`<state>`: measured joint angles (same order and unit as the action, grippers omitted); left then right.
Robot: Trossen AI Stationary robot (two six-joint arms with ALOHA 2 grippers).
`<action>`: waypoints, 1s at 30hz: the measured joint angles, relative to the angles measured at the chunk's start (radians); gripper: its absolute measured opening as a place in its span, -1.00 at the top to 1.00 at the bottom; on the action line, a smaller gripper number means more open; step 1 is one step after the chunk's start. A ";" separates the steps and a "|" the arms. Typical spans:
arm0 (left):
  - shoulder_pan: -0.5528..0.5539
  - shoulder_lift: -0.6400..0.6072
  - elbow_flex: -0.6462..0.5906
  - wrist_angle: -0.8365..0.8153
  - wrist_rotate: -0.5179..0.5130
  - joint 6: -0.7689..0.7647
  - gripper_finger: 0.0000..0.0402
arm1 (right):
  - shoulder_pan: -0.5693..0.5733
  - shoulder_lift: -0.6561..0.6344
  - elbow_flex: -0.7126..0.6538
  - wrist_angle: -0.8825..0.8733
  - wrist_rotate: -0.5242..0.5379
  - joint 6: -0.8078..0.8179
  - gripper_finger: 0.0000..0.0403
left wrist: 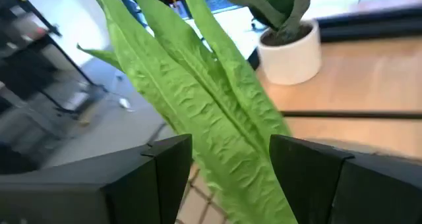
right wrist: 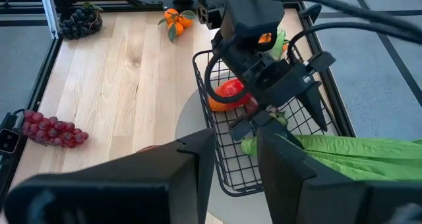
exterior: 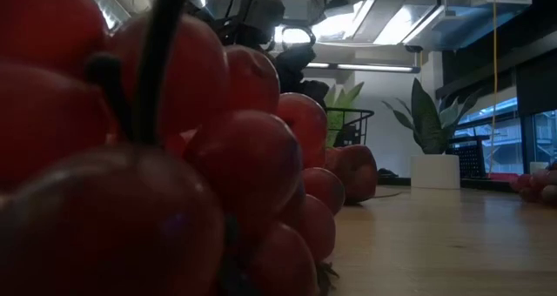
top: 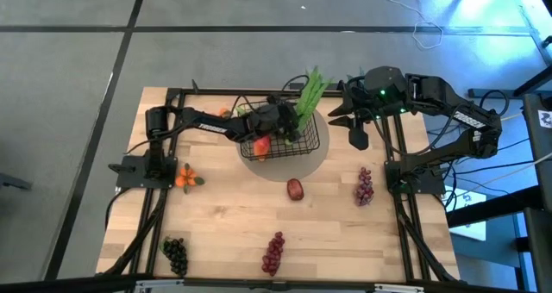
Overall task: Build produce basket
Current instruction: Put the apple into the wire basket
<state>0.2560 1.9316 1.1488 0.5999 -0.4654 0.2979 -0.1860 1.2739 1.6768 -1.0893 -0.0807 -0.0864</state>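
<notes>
Red grapes [exterior: 130, 157] crowd your lens; the limp, light stalk [top: 312, 93] leans from the basket [top: 297, 142] at one o'clock between your left hand's [top: 283, 129] spread fingers, so pinch its stiffer base.

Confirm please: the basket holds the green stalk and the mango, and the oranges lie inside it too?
Not the oranges: the high view shows them on the table, left of the basket. The stalk and mango are inside.
</notes>
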 joint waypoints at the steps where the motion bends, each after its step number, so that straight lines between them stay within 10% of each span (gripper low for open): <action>1: -0.004 0.000 0.000 0.001 -0.016 0.024 0.03 | 0.000 0.000 0.000 0.000 0.000 0.000 0.49; 14: -0.076 -0.148 0.000 -0.069 -0.162 0.053 0.03 | 0.000 0.000 0.000 0.000 0.000 0.000 0.49; 30: -0.287 -0.561 0.000 -0.893 -0.160 -0.429 0.03 | 0.000 0.000 0.000 0.001 0.000 0.000 0.49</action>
<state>-0.0308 1.3703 1.1488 -0.2930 -0.6255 -0.1313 -0.1856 1.2739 1.6768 -1.0888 -0.0807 -0.0864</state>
